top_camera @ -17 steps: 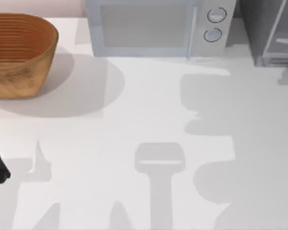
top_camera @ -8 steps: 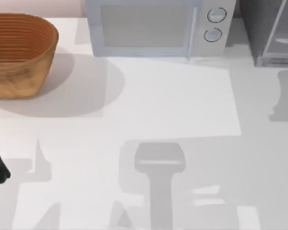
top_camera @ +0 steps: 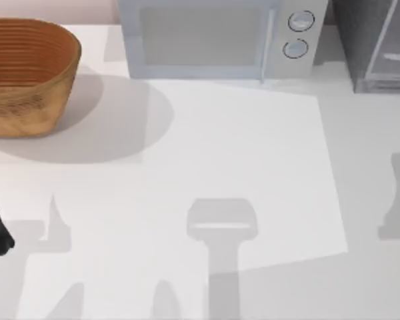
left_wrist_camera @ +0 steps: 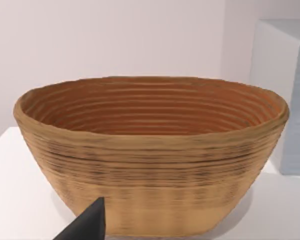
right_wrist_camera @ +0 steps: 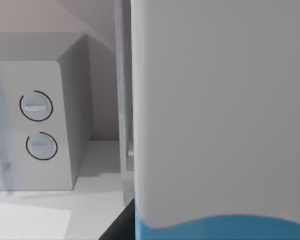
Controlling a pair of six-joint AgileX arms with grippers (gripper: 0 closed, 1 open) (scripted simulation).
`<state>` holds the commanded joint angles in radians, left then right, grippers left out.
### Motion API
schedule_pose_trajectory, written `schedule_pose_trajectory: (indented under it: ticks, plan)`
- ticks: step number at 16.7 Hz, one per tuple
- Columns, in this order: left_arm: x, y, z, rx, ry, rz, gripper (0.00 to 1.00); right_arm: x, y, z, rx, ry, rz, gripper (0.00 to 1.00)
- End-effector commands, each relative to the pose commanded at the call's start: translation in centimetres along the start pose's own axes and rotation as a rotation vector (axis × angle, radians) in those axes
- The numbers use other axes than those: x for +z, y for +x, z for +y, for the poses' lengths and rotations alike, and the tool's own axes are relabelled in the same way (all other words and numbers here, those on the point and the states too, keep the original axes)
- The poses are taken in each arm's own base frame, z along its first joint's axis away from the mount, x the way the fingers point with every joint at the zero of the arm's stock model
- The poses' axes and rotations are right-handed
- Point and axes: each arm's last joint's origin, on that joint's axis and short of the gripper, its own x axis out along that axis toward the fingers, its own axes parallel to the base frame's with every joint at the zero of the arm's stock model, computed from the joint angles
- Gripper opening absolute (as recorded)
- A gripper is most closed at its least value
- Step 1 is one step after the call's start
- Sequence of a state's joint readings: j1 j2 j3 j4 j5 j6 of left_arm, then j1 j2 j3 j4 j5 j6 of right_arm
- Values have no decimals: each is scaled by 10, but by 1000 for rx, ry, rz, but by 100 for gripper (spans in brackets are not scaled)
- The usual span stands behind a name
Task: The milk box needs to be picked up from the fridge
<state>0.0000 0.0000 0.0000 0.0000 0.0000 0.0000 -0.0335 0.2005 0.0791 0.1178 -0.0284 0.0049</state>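
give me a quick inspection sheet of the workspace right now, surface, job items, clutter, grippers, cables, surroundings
surface: white table, crossed by grey shadows.
job's things: milk box close before the right wrist camera, white with a sky-blue band along its base; fridge, dark grey with a pale-framed door panel, at the table's back right corner.
clutter: wicker basket at the back left, nothing seen inside it in the left wrist view; light grey microwave with two round dials between basket and fridge.
grippers: left gripper, a dark tip facing the basket, its arm parked at the table's left edge; right gripper, whether it holds the milk box cannot be told.
cables: nothing seen.
surroundings: plain pale wall behind the table.
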Motion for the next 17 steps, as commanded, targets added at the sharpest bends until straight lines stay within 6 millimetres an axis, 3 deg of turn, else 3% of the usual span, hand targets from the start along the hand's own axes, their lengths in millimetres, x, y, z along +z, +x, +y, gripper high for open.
schedule_pose_trajectory:
  ticks: [6, 12, 17]
  plan:
    - [0, 0, 0, 0, 0, 0, 100, -22, -11, 3, 5, -2, -4, 0]
    - [0, 0, 0, 0, 0, 0, 100, -21, -10, 3, 10, 0, -6, 0]
    - [0, 0, 0, 0, 0, 0, 100, -5, 3, 5, 125, -7, -41, 0]
